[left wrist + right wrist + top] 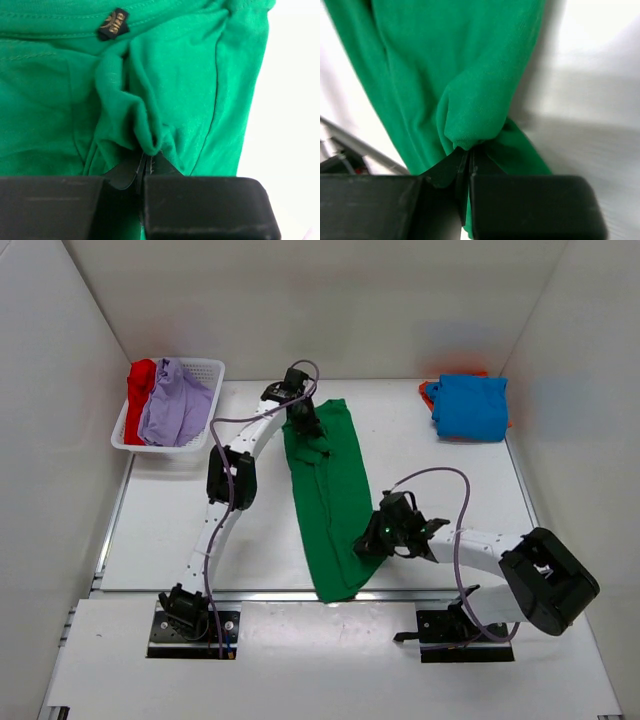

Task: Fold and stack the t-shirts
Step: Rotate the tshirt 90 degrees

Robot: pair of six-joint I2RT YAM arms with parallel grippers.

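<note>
Left claw (145,162) and right claw (468,155) were clamped on thin green t-shirt (330,490) folds that could be tugged free.

Small black neck tag (112,23), gold lettering too blurred to read, on green t-shirt (190,90)

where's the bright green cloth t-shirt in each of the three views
Top external: the bright green cloth t-shirt lies as a long strip down the table's middle.
Left wrist: the t-shirt fills nearly the whole frame, with a pinched fold at bottom centre.
Right wrist: the t-shirt fills the left and centre, with a fold pinched likewise.
Shared landmark: the white tabletop, bare at the shirt's right in each.
</note>
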